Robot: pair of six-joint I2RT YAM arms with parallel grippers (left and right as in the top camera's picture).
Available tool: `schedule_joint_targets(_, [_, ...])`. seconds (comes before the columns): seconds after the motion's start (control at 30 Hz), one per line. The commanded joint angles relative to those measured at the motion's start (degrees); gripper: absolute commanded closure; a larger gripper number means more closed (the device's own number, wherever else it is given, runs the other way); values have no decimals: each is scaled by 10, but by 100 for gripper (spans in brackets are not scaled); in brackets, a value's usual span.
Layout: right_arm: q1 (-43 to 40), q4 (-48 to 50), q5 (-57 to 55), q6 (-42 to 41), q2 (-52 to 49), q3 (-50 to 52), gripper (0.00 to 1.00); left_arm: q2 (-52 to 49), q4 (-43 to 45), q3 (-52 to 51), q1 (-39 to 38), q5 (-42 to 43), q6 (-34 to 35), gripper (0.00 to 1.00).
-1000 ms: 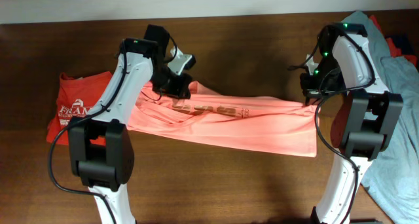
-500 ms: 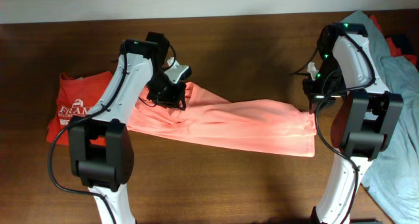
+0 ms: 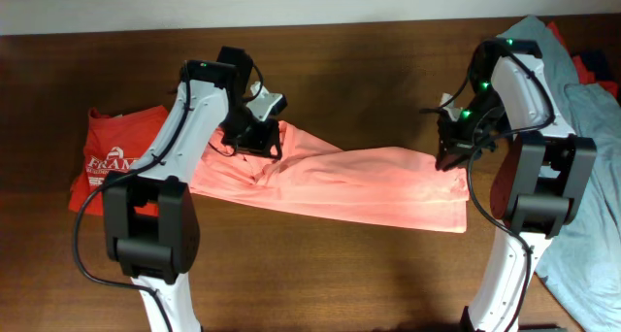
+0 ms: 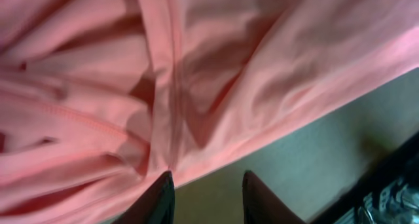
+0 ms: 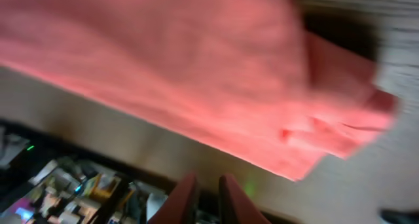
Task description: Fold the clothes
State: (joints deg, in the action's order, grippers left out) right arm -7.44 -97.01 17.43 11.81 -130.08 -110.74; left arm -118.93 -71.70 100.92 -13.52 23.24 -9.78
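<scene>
The salmon-pink shirt (image 3: 359, 182) lies as a long band across the surface (image 3: 340, 264), its axis running from one hand to the other. My left hand (image 4: 204, 196) hangs over its bunched left end, fingers apart and empty. My right hand (image 5: 208, 196), barely parted and empty, is at its right end.

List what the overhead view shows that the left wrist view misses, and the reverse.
Overhead only: the red-orange shirt, the grey-blue shirt and the right arm. Left wrist only: the left tool with its tips apart and nothing between them, and a stitched seam up close. Both: the rumpled salmon-pink shirt.
</scene>
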Motion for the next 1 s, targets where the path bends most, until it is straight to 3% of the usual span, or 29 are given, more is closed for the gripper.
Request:
schedule_joint_targets(0.0, [4, 14, 59, 43, 23, 10, 77, 2, 16, -4, -17, 5, 1, 66])
schedule_joint_targets(0.33, [4, 91, -24, -30, 22, 21, 55, 2, 18, -30, -38, -8, 0, 65])
schedule_joint_targets(0.73, [4, 171, -14, -31, 21, 110, 54, 1, 42, -90, -38, -8, 0, 64])
schedule_joint_targets(0.8, [4, 176, -12, -31, 21, 118, 59, 1, 45, -90, -38, -8, 0, 64])
schedule_joint_targets(0.97, [4, 185, 34, -11, 21, 122, 84, 1, 50, -90, -38, -7, 1, 64])
